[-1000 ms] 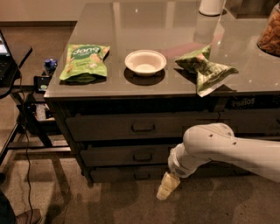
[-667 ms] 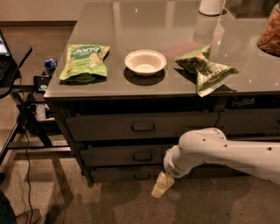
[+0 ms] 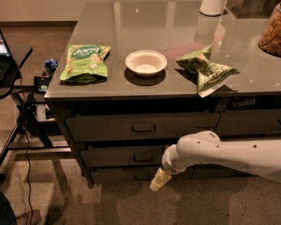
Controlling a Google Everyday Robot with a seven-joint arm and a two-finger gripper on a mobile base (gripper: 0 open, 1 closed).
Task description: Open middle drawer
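- Table (image 3: 131,26): grey glossy top; its back and right edges ran out of view.
- Arm (image 3: 228,154): white, came in from the right below the table's front edge. It hid the right part of the lower drawer fronts.
- Top drawer (image 3: 105,128): tallest front, directly under the front edge, closed.
- Middle drawer (image 3: 114,156): second front down, below the front edge left of centre. It looked closed, its small handle (image 3: 142,157) free. Its right end was hidden behind the arm.
- Bottom drawer (image 3: 118,175): slimmest front, dim and partly covered.
- Green snack bag (image 3: 84,61): flat, near the front-left corner.
- Crumpled green bag (image 3: 206,68): at the front edge, right of centre.
- White bowl (image 3: 145,63): between the two bags, near the front edge.
- Jar (image 3: 270,37): at the right edge, cut off.
- White container (image 3: 212,6): at the back edge, top cut off.
- Gripper (image 3: 159,180): pale tip pointing down-left, just below and right of the handle, level with the bottom drawer. Nothing seen in it; how far open, could not tell.
- Versus 1.0 s ago: arm and gripper had shifted left, nearer the handle; drawers and tabletop items unchanged.
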